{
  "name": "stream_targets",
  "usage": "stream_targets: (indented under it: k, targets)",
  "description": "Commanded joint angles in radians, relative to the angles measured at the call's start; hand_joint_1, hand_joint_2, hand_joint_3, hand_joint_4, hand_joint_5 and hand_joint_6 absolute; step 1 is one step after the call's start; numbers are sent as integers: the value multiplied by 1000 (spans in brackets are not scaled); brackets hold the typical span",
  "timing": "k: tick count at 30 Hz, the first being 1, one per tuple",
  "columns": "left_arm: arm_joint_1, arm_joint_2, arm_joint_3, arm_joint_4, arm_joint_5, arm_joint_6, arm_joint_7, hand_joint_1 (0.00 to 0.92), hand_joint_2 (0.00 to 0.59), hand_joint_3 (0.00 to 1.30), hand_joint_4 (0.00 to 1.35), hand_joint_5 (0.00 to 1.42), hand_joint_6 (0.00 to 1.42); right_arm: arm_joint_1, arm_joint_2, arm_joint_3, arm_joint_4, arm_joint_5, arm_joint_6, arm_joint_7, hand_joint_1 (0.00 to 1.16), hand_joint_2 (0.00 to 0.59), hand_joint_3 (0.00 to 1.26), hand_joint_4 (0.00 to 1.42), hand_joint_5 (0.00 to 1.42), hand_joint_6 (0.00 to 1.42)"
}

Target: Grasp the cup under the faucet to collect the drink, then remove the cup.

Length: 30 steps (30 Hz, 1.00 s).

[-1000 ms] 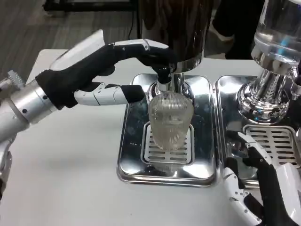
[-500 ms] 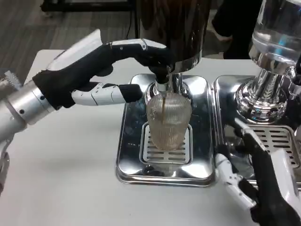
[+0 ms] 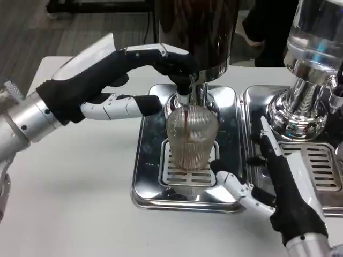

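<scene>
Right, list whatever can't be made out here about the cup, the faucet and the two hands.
Head view:
- Fill level in the cup: its ribbed wall blurs the contents; a dark streak shows, no clear level.
- Faucet: the left hand covers its lever, so its position is hidden.
- Right hand: its wrist is cut off by the bottom edge.
- Dispenser on the right: top and right side cut off by the edges.

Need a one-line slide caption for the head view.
Left hand at the faucet as dark drink streams into the ribbed cup; right hand open beside it.

Open tray right of cup
</scene>
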Motion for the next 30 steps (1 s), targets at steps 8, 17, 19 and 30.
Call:
stream_targets:
  k: [8, 17, 19, 30]
  targets:
    - [27, 6, -4, -8, 4, 8, -20, 0, 83, 322, 336, 387, 370, -128, 16, 9, 111, 76, 42, 71, 471, 196, 0, 0, 46, 306]
    - [27, 6, -3, -10, 4, 11, -20, 0, 84, 322, 337, 387, 361, -197, 26, 1, 229, 123, -33, 48, 484, 188, 0, 0, 33, 203]
    - [27, 5, -3, -10, 2, 13, -21, 0, 84, 322, 338, 387, 357, -212, 27, 0, 254, 126, -48, 44, 485, 188, 0, 0, 7, 123]
    - [25, 4, -4, -7, 4, 18, -22, 0, 84, 329, 338, 387, 350, -297, 50, -1, 400, 141, -127, 23, 486, 188, 0, 0, 0, 20]
